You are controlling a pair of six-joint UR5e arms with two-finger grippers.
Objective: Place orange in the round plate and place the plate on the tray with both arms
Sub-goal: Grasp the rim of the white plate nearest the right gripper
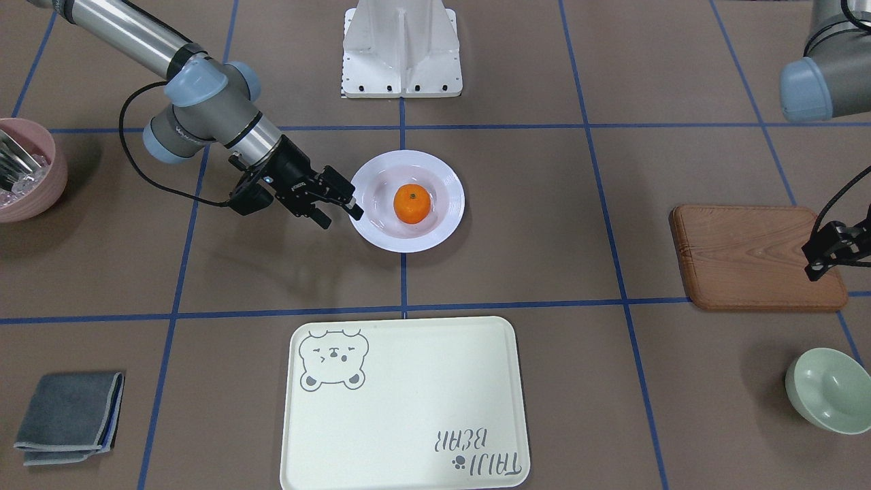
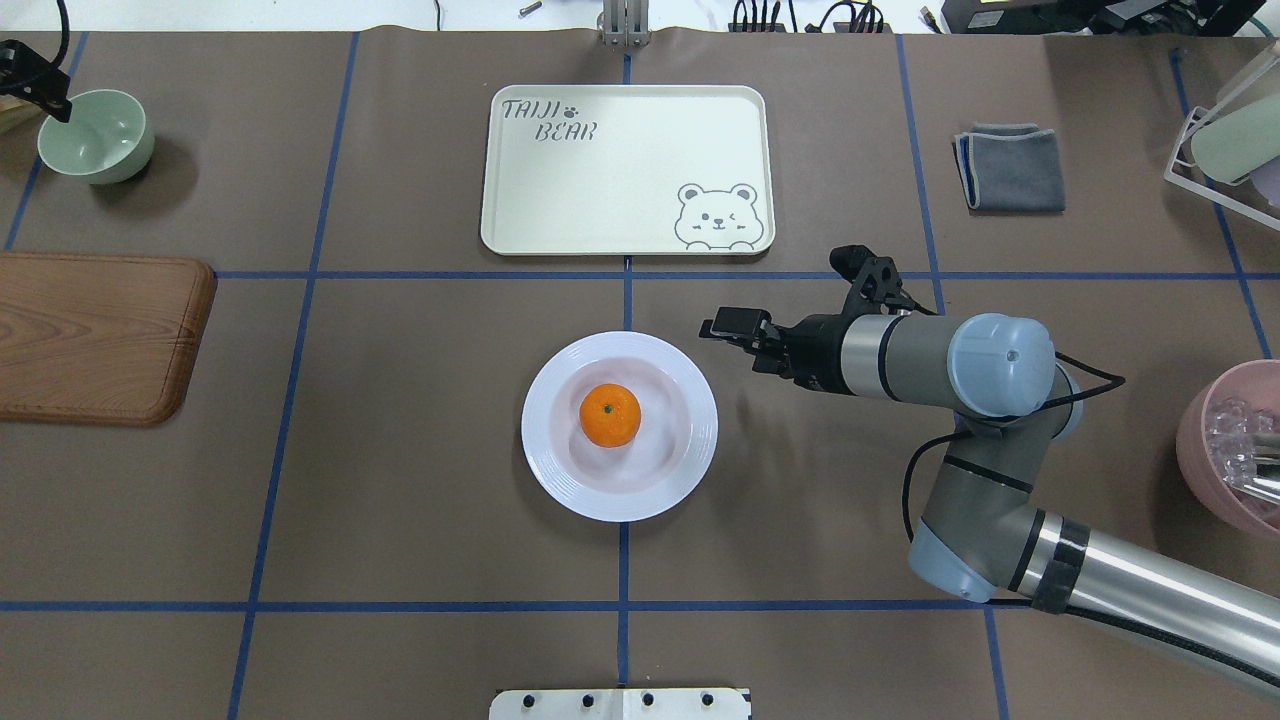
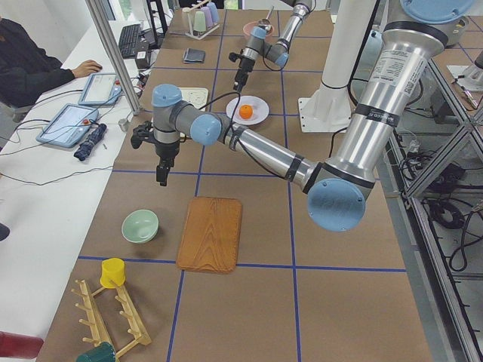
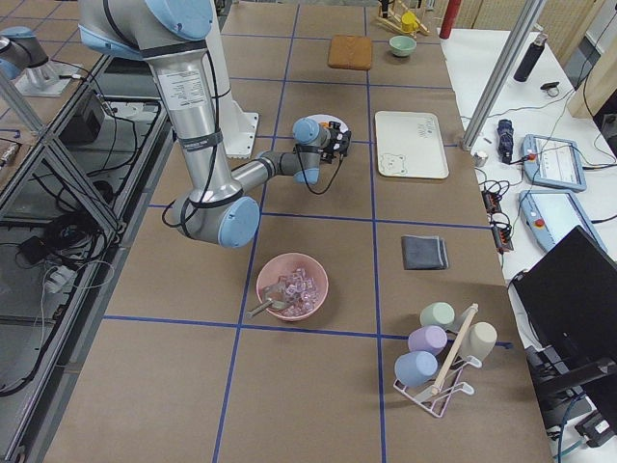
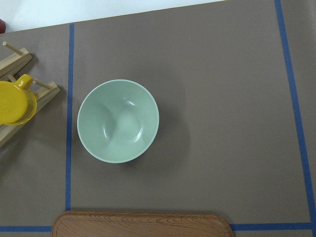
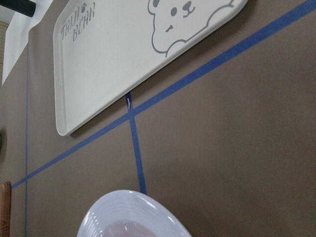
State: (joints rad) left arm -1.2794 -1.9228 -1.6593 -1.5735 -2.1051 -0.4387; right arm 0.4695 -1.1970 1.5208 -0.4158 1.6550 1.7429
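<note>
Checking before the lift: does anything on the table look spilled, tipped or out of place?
Nothing stands out. The orange sits centred in the upright round plate, and the tray lies flat.

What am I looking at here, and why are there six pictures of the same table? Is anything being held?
These are two robot arms at a taped table, caught at one moment by six cameras: one across the table, one overhead behind the robot, one at each table end, one on each wrist. The orange sits in the round white plate, which is not yet on the bear tray. The right arm has its jaws open near the plate's rim, holding nothing. The left arm hangs near the green bowl and wooden board; whether its jaws are open is unclear. Also there: a folded grey cloth and a pink bowl.
</note>
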